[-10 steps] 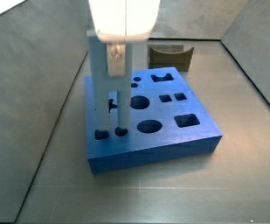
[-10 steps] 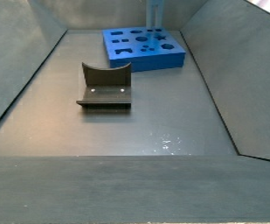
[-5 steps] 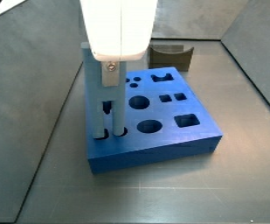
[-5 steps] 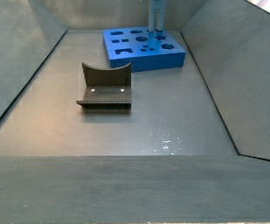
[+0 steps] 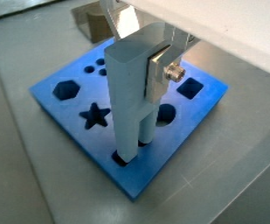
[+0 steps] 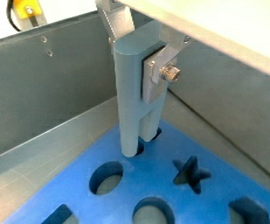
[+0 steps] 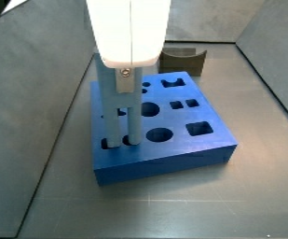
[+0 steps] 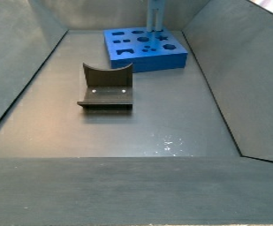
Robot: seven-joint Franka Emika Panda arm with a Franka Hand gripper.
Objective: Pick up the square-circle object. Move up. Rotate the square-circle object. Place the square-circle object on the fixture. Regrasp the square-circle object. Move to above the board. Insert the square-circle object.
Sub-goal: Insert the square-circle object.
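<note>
Inserting square-circle object (image 5: 135,96) | my gripper (image 5: 134,156) clamps it, tip in board (image 5: 72,114) corner hole | fixture (image 8: 107,86) empty, only release left

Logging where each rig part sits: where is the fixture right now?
The fixture stands empty on the floor in a side view, apart from the board; the end effector is down at the board, not near it.

Gripper (image 7: 114,142) vertical, fingertips down, nearly closed
</note>
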